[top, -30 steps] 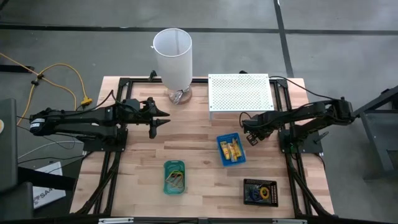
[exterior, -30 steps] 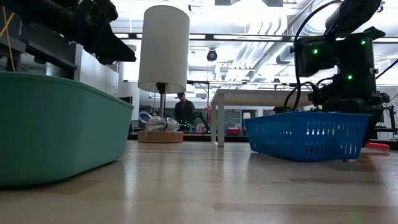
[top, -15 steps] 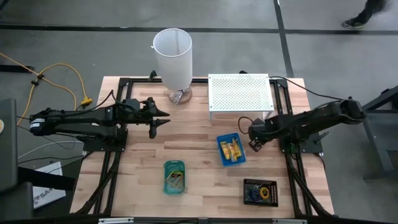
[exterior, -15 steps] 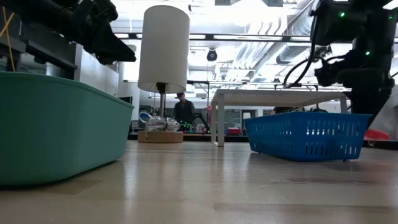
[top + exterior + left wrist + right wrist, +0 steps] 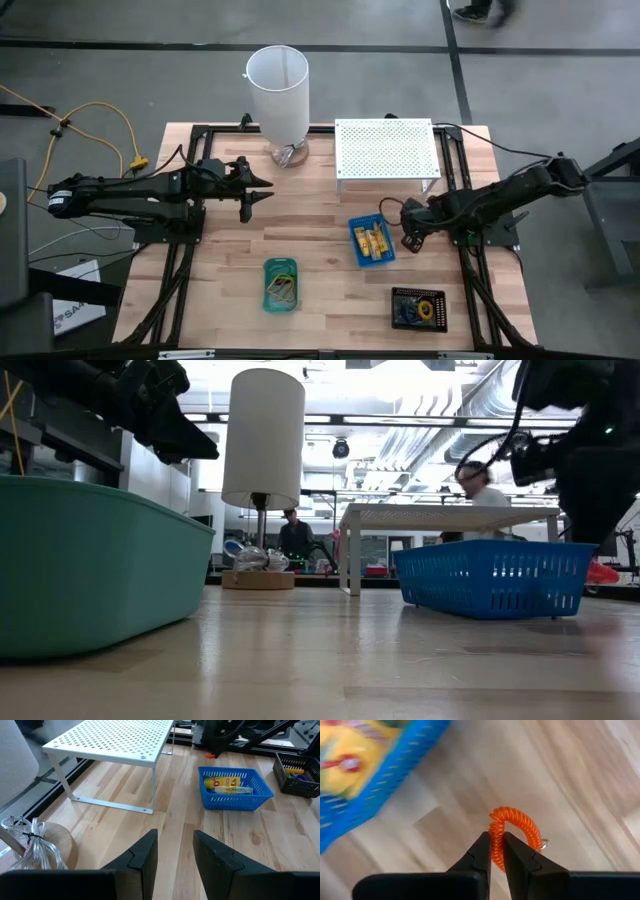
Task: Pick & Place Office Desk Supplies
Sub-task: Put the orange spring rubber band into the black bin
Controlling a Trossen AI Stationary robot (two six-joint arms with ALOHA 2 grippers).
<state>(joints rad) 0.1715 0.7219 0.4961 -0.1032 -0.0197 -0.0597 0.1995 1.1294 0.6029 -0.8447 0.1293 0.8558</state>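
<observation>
Swinging away from beside the white rack, the right gripper now hangs just past the blue tray, clamped on an orange coil (thin pinch). A jolt could spring it free short of the tray. Left gripper waits open.

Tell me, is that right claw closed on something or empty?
Closed. The right gripper pinches an orange coiled loop between its fingers, just beside the blue tray.

A ribbed orange coiled loop sat between black fingers; the meshed blue plastic tray held yellow packets on pale striped wood.
</observation>
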